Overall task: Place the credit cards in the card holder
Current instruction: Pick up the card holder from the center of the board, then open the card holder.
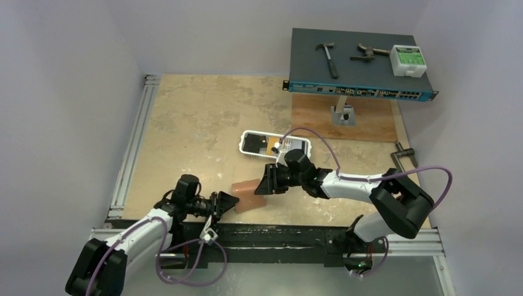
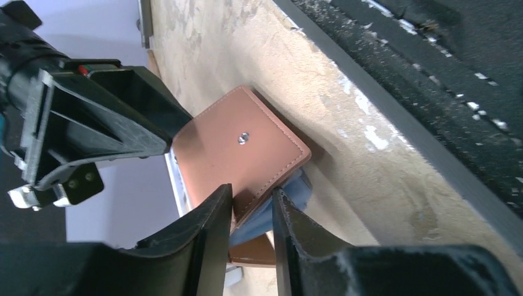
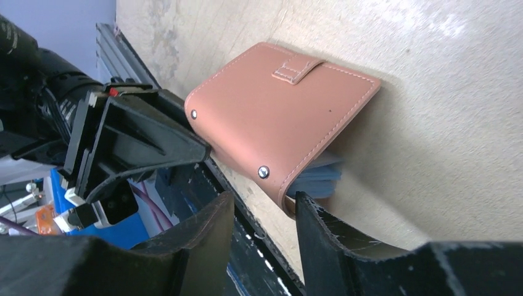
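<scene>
Card holder: your card holder (image 1: 248, 192) lies on the table (image 1: 185, 135) between both grippers, with its flap raised.
Left gripper: your left gripper (image 2: 253, 192) is clamped on a corner of the flap.
Right gripper: your right gripper (image 3: 264, 197) sits at the folded edge with its fingers narrowly apart. You cannot tell whether it grips.
Credit cards: a pale blue card (image 2: 280, 202) peeks from under the flap. The other cards (image 1: 256, 145) lie in the white tray (image 1: 306, 146).

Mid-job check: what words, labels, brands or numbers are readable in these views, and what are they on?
No text is legible in any view.
network switch: front-strip markings, too small to read.
white-and-green box: label blurred.
credit cards in the white tray: any print too small to read.
card holder: plain leather, no text visible.
</scene>
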Robot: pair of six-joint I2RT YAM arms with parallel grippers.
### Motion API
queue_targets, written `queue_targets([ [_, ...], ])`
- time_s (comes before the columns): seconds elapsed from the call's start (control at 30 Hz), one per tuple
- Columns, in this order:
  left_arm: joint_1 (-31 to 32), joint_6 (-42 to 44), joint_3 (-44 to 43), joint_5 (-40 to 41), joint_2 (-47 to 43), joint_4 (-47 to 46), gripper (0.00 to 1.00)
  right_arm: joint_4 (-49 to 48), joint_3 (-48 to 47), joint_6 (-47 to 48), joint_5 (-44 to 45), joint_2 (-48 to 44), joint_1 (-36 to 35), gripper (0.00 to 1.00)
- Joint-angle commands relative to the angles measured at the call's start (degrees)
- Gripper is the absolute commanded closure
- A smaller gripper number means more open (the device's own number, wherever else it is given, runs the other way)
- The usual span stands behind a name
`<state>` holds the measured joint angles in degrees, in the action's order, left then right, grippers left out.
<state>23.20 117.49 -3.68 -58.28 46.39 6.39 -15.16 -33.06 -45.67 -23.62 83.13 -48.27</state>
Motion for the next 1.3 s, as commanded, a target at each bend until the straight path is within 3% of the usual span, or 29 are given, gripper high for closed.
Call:
queue_targets([
  [0.0,1.5,1.2,-0.9,-3.9,-0.3,-13.2,0.72,-4.4,-1.2,-1.2,-3.4,-0.6,0.5,0.61],
  [0.17,7.1,-21.4,-1.0,4.8,-1.5,-29.9,0.72,-4.3,-3.1,-2.2,-5.4,-1.1,0.9,0.69],
  [0.27,11.0,-30.1,-2.9,10.5,-3.3,-32.0,0.73,-4.6,-4.3,-3.2,-6.6,-1.8,0.9,0.75],
  [0.47,17.7,-49.6,-11.7,24.8,-6.9,-22.9,0.76,-3.7,-5.5,-4.7,-6.5,-6.0,1.2,0.77],
  [0.67,19.7,-75.6,-26.3,38.6,-2.3,-10.2,0.99,-0.2,-6.1,-4.9,-5.0,-11.8,1.7,0.75],
  [0.87,19.5,-103.5,-36.0,44.9,0.0,4.4,1.00,6.3,-5.7,-2.4,-2.8,-17.4,3.0,0.54],
  [1.03,16.4,-123.3,-41.9,44.4,2.6,14.1,1.00,10.7,-2.7,-0.6,-0.1,-27.1,7.2,0.44],
  [1.27,10.7,-140.6,-46.4,39.4,5.0,13.8,1.00,-0.2,4.7,-2.4,-3.4,-33.9,7.7,0.37],
])
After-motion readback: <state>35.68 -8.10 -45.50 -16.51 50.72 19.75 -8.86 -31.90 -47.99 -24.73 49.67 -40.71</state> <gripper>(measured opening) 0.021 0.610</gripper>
